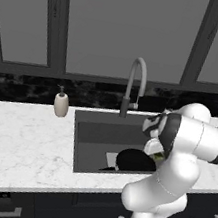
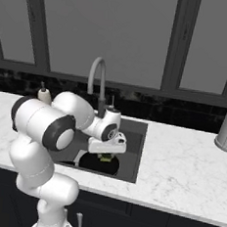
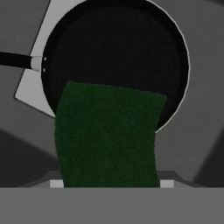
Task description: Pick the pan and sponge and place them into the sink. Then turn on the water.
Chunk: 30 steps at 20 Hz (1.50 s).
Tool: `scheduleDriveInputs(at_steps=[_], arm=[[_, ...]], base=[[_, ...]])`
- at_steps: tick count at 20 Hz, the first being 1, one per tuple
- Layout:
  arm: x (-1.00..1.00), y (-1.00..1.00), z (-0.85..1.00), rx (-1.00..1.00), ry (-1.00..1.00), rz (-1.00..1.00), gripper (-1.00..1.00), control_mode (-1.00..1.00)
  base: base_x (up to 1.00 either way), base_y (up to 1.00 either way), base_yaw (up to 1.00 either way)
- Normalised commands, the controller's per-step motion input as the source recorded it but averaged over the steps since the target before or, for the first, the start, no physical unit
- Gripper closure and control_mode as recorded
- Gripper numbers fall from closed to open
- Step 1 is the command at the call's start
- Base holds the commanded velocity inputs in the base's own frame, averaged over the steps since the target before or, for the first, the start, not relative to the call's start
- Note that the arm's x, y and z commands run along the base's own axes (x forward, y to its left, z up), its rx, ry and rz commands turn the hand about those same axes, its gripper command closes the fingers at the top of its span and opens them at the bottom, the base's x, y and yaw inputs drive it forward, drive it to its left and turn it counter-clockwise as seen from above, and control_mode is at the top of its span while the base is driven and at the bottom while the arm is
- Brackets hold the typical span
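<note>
Hand view: our end effector (image 3: 109, 186) grips the sponge (image 3: 107, 135) directly above the pan (image 3: 118, 57) in the sink (image 1: 95, 129).

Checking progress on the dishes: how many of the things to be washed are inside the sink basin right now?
1. The pan lies on the sink floor. The sponge hangs over it, between the tool's fingers, not yet released.

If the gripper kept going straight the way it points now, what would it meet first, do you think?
Most likely the pan lying in the sink: the gripper points down at it, shut on the sponge, which would probably touch first. Depth is unclear.
</note>
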Motion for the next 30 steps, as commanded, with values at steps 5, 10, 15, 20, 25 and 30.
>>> scheduleDriveInputs(at_steps=[5, 10, 15, 20, 25, 30], arm=[[0.13, 0.21, -0.46, 0.0, -0.01, 0.0, 1.0, -1.0], [0.12, 0.1, -0.42, 0.0, -0.01, 0.0, 1.0, -1.0], [0.14, 0.02, -0.39, 0.0, 0.0, 0.0, 1.0, -1.0], [0.07, 0.0, -0.35, 0.0, -0.01, 0.0, 1.0, -1.0], [0.08, 0.01, -0.33, 0.0, -0.03, 0.0, 1.0, -1.0], [0.17, 0.06, -0.22, 0.0, -0.01, 0.0, 1.0, -1.0]], base=[[0.0, 0.0, 0.0], [0.0, 0.0, 0.0], [0.0, 0.0, 0.0], [0.0, 0.0, 0.0], [0.0, 0.0, 0.0], [0.0, 0.0, 0.0]])
